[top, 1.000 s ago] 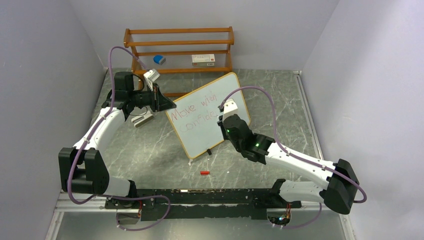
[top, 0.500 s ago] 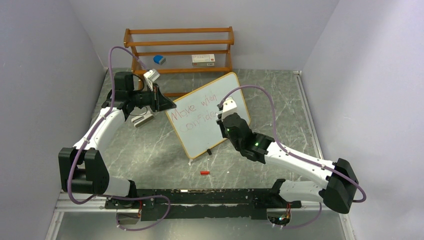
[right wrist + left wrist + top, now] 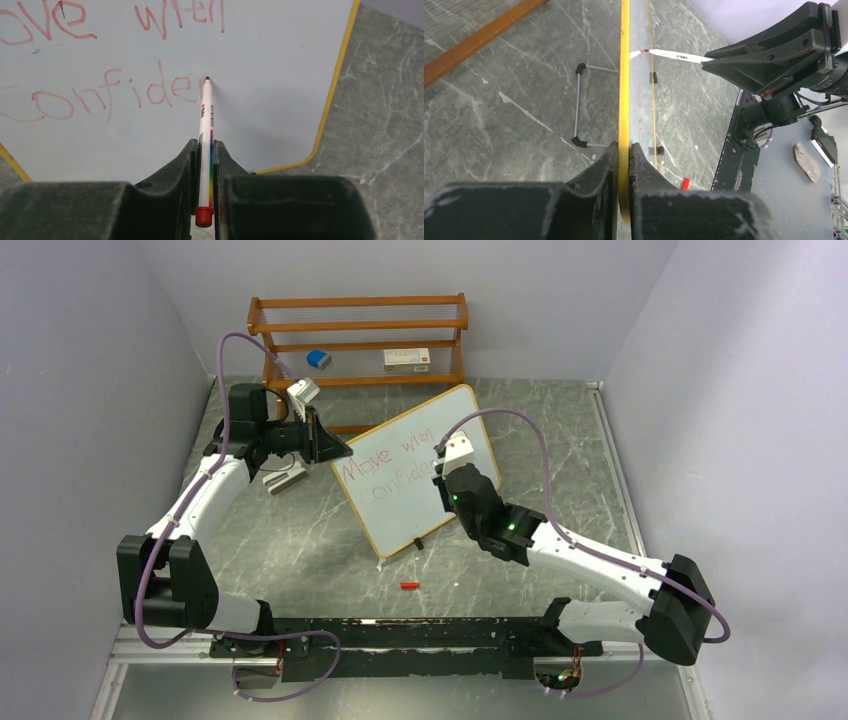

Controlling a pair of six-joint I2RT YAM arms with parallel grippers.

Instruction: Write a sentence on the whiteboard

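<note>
Nearest the bases, a red cap (image 3: 408,586) is seen lying on the table (image 3: 300,550), apart from the board (image 3: 395,512). Beyond it, the right tool (image 3: 206,146) is pressed together on a marker (image 3: 205,112), which is pinched near its red rear end with its tip laid against the board. The board is stood tilted at the middle of the table, between the two arms and in front of the shelf (image 3: 358,328). "Move with" is written on it in red on the upper line and "Confide" on the lower, followed by one unfinished stroke. The tip is placed at the top of that stroke. At the board's far left corner, the yellow frame is pinched between the jaws of the left tool (image 3: 623,148), by which the board is steadied.

The step in hand is judged to be the writing of the second line, most likely the word "Confidence", with its next letter just begun. For the next move, the tip would have to be drawn down and arched to the right under light, even pressure. That way the line is not broken and the board is not pushed out of the left tool's hold. Some room is left on the right, but the frame is near, so the remaining letters would need to be kept narrow.
</note>
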